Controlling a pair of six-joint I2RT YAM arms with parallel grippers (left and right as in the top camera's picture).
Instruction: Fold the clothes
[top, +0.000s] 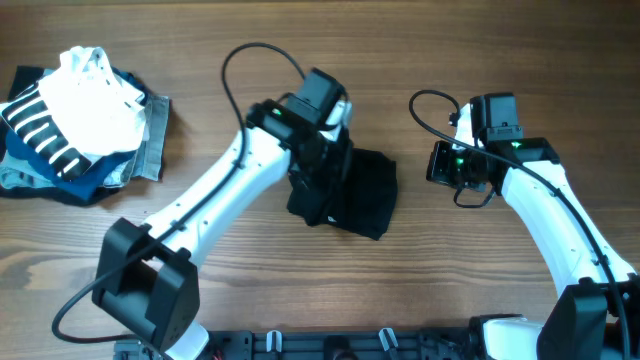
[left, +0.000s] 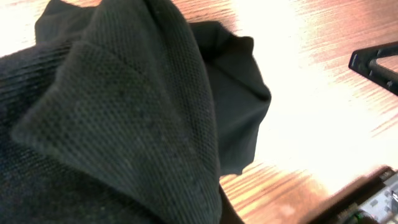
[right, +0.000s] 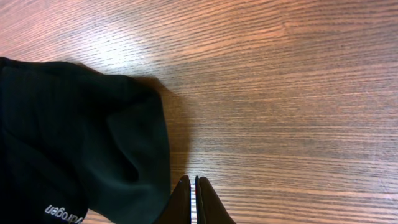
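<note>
The black T-shirt (top: 365, 195) lies bunched and partly folded at the table's middle. My left gripper (top: 322, 170) is holding up its left part. In the left wrist view a raised fold of the black fabric (left: 124, 124) fills about the left half of the frame and hides the fingers, which seem shut on it. My right gripper (top: 440, 163) is to the right of the shirt. In the right wrist view its fingers (right: 193, 180) are shut and empty, just beside the shirt's edge (right: 74, 137). Small white logo lettering (right: 62, 213) shows there.
A pile of other clothes is at the far left: a white garment (top: 90, 95), a navy white-striped one (top: 40, 125) and a denim piece (top: 150, 130). A black part of the right arm (left: 376, 62) shows in the left wrist view. Bare wood table (top: 480, 280) surrounds the shirt.
</note>
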